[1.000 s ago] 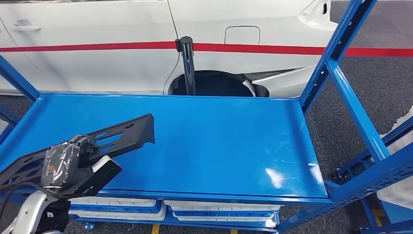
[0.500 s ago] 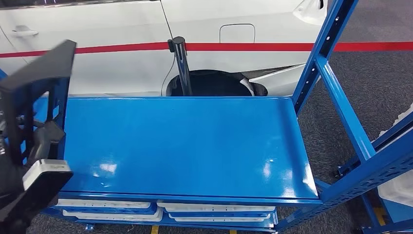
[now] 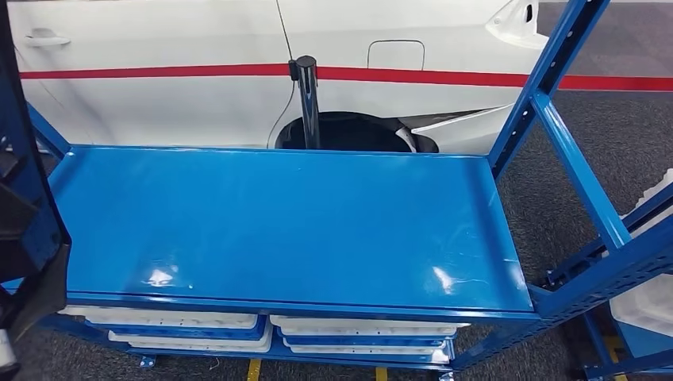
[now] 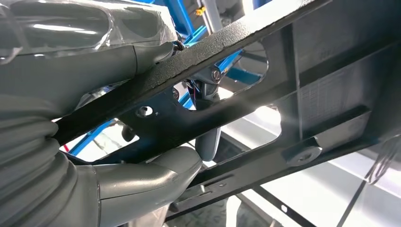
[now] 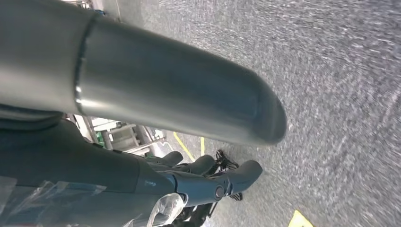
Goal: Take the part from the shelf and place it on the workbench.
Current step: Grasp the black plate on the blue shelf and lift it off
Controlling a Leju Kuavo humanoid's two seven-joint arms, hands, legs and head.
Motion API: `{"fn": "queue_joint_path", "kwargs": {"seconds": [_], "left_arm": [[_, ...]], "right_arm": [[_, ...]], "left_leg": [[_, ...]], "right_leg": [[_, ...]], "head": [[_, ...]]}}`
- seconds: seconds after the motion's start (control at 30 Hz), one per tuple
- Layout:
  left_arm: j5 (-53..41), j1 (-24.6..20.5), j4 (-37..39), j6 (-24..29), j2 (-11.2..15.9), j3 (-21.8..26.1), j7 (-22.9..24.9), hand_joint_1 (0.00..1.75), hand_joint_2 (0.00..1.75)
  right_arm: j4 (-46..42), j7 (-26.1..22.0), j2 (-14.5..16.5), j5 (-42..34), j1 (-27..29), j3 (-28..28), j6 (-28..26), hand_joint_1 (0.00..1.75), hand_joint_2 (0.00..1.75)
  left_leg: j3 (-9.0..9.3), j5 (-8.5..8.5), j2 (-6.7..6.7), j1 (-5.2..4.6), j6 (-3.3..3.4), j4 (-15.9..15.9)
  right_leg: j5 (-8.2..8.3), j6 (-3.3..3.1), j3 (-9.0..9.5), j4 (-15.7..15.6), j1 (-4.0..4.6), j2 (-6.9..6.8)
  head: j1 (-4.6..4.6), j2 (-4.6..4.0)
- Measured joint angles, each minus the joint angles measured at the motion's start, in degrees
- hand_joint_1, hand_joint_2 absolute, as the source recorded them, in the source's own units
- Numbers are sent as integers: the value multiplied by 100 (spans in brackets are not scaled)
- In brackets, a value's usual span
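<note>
In the head view I see the blue shelf [image 3: 286, 222] in front of me with its top level bare, and the black part [image 3: 24, 230] is at the far left edge of the picture, off the shelf's left end and standing nearly upright. Behind the shelf there is a white car [image 3: 198, 79], and white trays [image 3: 361, 327] lie on the lower level. In the left wrist view my left hand [image 4: 94, 118] is clamped on the part [image 4: 265, 104]: the thick thumb presses one side of a black bar and the other fingers [image 4: 142, 177] press the opposite side. The part is long and full of openings, and I judge that I hold it near one end, so the free end may swing and turn in my grip when I walk to the workbench. It could also strike the shelf's left post, because it is very near to it. In the right wrist view my right hand [image 5: 198, 182] hangs over the grey floor [image 5: 331, 94] with the fingers loosely apart and nothing in them.
</note>
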Motion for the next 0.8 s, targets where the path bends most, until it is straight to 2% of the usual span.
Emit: {"fn": "queue_joint_path", "kwargs": {"seconds": [0.03,0.07,0.17,0.2,0.23,0.3,0.33,0.37,0.4,0.47,0.5,0.53,0.57,0.6,0.63,0.7,0.73,0.77,0.8], "left_arm": [[-33,-2,-45,-15,-1,-3,0,175,175],[-60,-5,-88,-26,-2,-5,0,175,175],[-111,-35,-192,-69,-4,-6,0,175,175],[-122,-50,-210,-89,-5,-6,0,175,175],[-136,-65,-222,-103,-8,-7,0,175,175],[-153,-86,-224,-123,-13,-10,1,175,175],[-161,-94,-224,-128,-15,-11,2,175,175],[-166,-102,-224,-133,-16,-13,3,175,175],[-170,-111,-224,-137,-17,-14,3,175,175],[-177,-123,-224,-152,-20,-23,4,175,175],[-178,-125,-224,-162,-22,-31,4,175,175],[-178,-125,-224,-170,-24,-38,4,175,175],[-178,-127,-224,-175,-26,-43,4,175,175],[-176,-132,-224,-178,-27,-45,4,175,175],[-174,-141,-224,-179,-28,-45,4,175,175],[-173,-159,-226,-180,-28,-39,4,175,175],[-174,-162,-227,-180,-28,-35,4,175,175],[-175,-167,-228,-179,-27,-32,4,175,175],[-176,-169,-228,-178,-26,-30,4,175,175]], "right_arm": [[0,-1,2,1,0,-14,-2,0,0],[0,-1,2,3,-1,-23,-4,0,0],[0,-1,-1,13,-12,-38,-10,0,0],[0,-3,-1,19,-15,-46,-11,0,0],[0,-5,0,25,-18,-55,-13,0,0],[1,-8,8,31,-20,-73,-17,0,0],[2,-9,14,31,-22,-78,-19,0,0],[3,-9,19,32,-24,-84,-19,0,0],[4,-10,25,33,-25,-92,-20,0,0],[3,-11,22,37,-25,-111,-23,0,0],[4,-11,22,38,-22,-120,-24,0,0],[4,-11,22,40,-21,-126,-25,0,0],[4,-11,23,43,-20,-134,-26,0,0],[4,-11,24,45,-20,-145,-27,0,0],[4,-11,27,49,-25,-155,-28,0,0],[4,-11,47,53,-34,-172,-30,0,0],[4,-11,56,54,-35,-176,-34,0,0],[4,-11,63,55,-30,-179,-38,0,0],[4,-11,63,55,-20,-182,-43,0,0]], "left_leg": [[-46,33,1,-3,-2,5],[-90,65,0,-2,-11,12],[-199,135,-6,5,-77,76],[-221,155,-5,0,-107,104],[-238,182,-5,-8,-144,121],[-262,237,-6,-6,-218,131],[-294,197,-7,4,-252,164],[-350,56,-8,16,-283,282],[-439,-184,-8,27,-315,522],[-655,-759,-7,37,-368,1293],[-722,-929,-7,39,-380,1652],[-715,-970,-7,40,-379,1861],[-607,-890,-8,37,-364,1855],[-386,-740,-9,25,-331,1614],[-72,-601,-13,5,-279,1199],[537,-543,-17,-54,-147,264],[699,-569,-15,-82,-92,-18],[752,-584,-12,-103,-46,-158],[732,-526,-12,-110,-13,-205]], "right_leg": [[-15,5,22,96,-1,0],[77,8,162,-50,-3,-2],[477,2,929,-1237,-16,-3],[533,-18,1064,-1480,-14,6],[546,-48,1108,-1582,-6,16],[601,-132,1044,-1576,4,21],[638,-175,1009,-1580,3,12],[690,-219,960,-1585,-3,0],[749,-252,897,-1589,-10,-13],[865,-288,746,-1584,-1,-27],[923,-292,666,-1581,6,-30],[980,-295,586,-1579,14,-31],[1037,-296,510,-1578,23,-30],[1095,-294,439,-1577,34,-27],[1150,-292,380,-1577,42,-23],[1250,-253,306,-1582,56,-27],[1300,-218,293,-1597,46,-36],[1353,-175,285,-1621,35,-47],[1411,-133,281,-1658,25,-56]], "head": [[0,0],[1,0],[0,0],[-1,0],[-3,0],[-7,-1],[-12,-1],[-15,-1],[-19,-1],[-27,-1],[-29,-1],[-30,0],[-31,0],[-31,0],[-31,0],[-31,0],[-33,-1],[-39,-1],[-44,-1]]}}
